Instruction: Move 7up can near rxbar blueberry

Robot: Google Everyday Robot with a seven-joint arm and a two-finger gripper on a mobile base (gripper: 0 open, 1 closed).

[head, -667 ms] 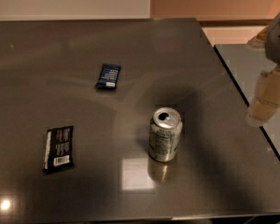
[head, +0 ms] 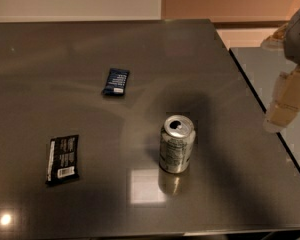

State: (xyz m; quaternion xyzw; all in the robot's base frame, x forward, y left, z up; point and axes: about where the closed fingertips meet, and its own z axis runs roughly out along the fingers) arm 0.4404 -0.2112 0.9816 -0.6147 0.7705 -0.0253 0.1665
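The 7up can (head: 176, 144) stands upright on the dark table (head: 90, 44), right of centre, its silver top and pull-tab opening showing. The rxbar blueberry (head: 115, 81), a small navy wrapper with a white patch at its near end, lies flat up and to the left of the can, well apart from it. My gripper (head: 285, 104) is at the right edge of the view, over the table's right edge, to the right of the can and clear of it. It holds nothing.
A larger black wrapper with a white barcode (head: 63, 159) lies at the left front. The table's right edge (head: 260, 104) runs diagonally past the gripper; a paler surface (head: 260, 64) lies beyond it. A bright light reflection (head: 146, 185) sits in front of the can.
The gripper has shifted slightly at the right edge. The can and both wrappers have not moved.
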